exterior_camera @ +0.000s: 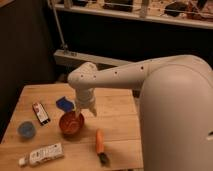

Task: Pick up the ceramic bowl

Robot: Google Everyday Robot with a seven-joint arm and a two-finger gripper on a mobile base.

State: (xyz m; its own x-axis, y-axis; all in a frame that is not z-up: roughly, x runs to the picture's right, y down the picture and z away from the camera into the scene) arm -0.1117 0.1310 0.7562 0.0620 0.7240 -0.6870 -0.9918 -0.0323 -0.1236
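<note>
The ceramic bowl (pixel 71 124) is round and glossy orange-red. It sits on the wooden table (pixel 115 105), left of centre. My gripper (pixel 83 111) hangs from the white arm directly over the bowl's far right rim, its tips at or just inside the rim. The arm's wrist hides part of the rim. The small round blue cup (pixel 26 130) stands apart, near the table's left edge.
A blue object (pixel 64 103) lies just behind the bowl. A small dark packet (pixel 40 113) lies to its left. A white tube-like packet (pixel 42 154) lies at the front left. A carrot lies to the bowl's right. A dark wall and shelf stand behind.
</note>
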